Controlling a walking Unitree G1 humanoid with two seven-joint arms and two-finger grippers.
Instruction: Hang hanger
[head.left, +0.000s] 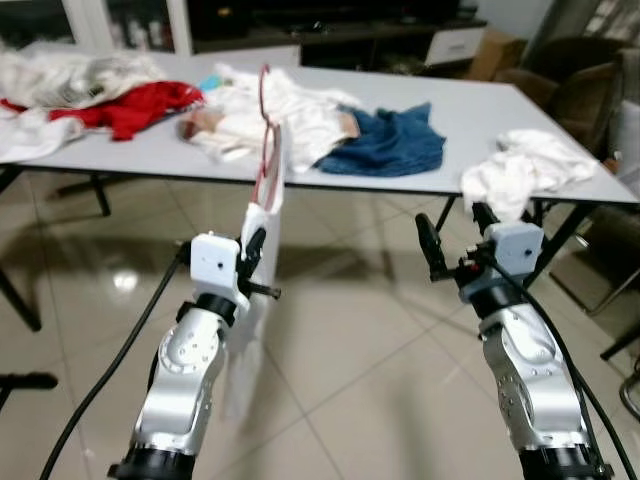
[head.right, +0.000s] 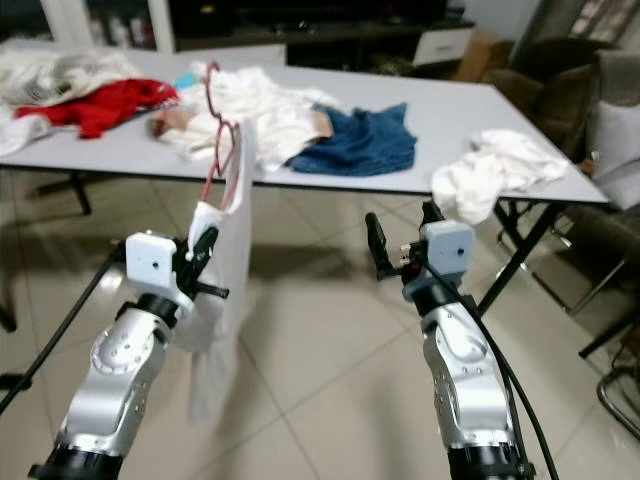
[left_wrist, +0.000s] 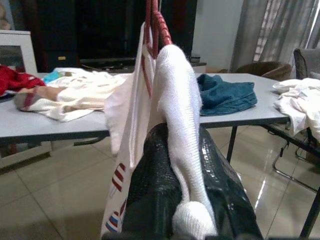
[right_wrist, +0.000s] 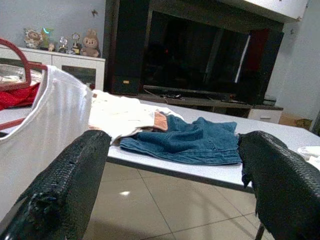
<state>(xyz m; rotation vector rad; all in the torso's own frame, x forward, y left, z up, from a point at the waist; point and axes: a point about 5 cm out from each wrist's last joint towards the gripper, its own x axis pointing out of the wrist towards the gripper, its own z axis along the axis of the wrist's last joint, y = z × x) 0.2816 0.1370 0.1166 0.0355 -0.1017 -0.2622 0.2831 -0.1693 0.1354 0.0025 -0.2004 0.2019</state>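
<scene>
Carrying step: the left gripper (head.left: 255, 262) has its fingers clenched on a red hanger (head.left: 267, 140) draped with a white shirt (head.right: 225, 250), held upright before the worktop (head.left: 480, 110). The right gripper (head.left: 452, 240) waits, fingers spread—next it needs a rail to hook onto.

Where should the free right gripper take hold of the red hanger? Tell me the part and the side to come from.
Probably the bare red hook above the white garment, approached from the robot's right by the open right gripper. The left gripper already clamps the cloth-covered shoulder, and the hook stands exposed.
</scene>
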